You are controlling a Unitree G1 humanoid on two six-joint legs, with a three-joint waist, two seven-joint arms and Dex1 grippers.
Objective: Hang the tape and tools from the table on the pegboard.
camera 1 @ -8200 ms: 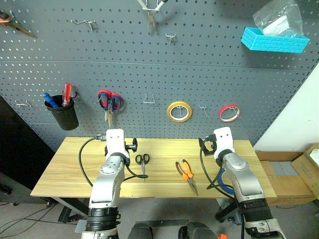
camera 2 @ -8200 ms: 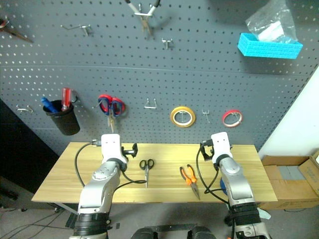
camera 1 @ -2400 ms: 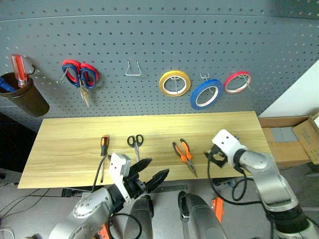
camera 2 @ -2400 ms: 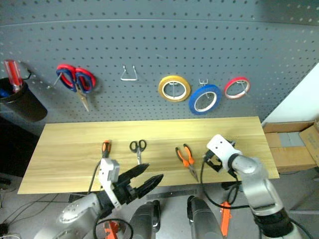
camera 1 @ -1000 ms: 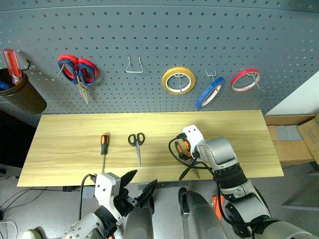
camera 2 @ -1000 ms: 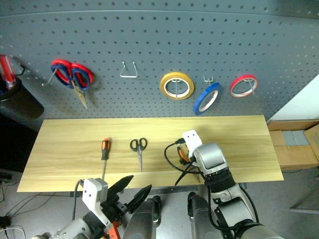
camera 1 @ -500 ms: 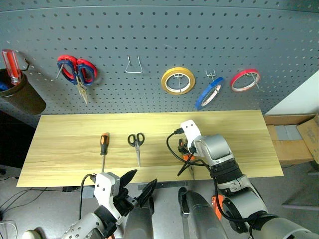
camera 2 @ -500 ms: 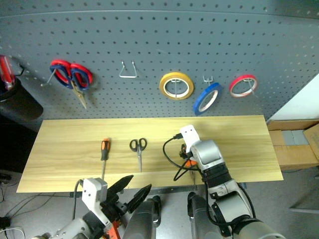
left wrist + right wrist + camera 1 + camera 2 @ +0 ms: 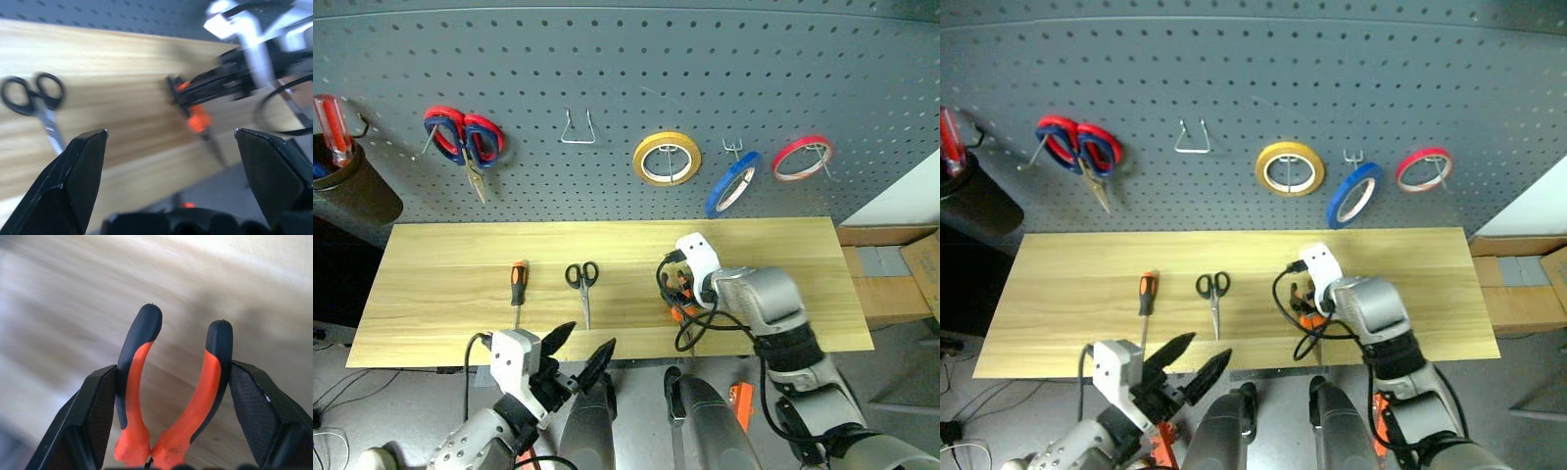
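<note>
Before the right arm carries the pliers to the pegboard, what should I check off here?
1. Right gripper shut on both pliers handles: ok.
2. Pliers clear of the table: cannot tell.
3. Free hook on the pegboard: ok.
4. Left gripper open, out of the way: ok.
5. Blue tape already hung: ok.
6. Black scissors and screwdriver hung: not ok, both on the table.

Bare light wooden table [image 9: 773, 245] right of centre. Small black scissors [image 9: 581, 279] and orange-and-black-handled screwdriver [image 9: 518, 284] occupy the left-centre. Empty wire hook [image 9: 578, 128] on grey pegboard [image 9: 705, 59].
</note>
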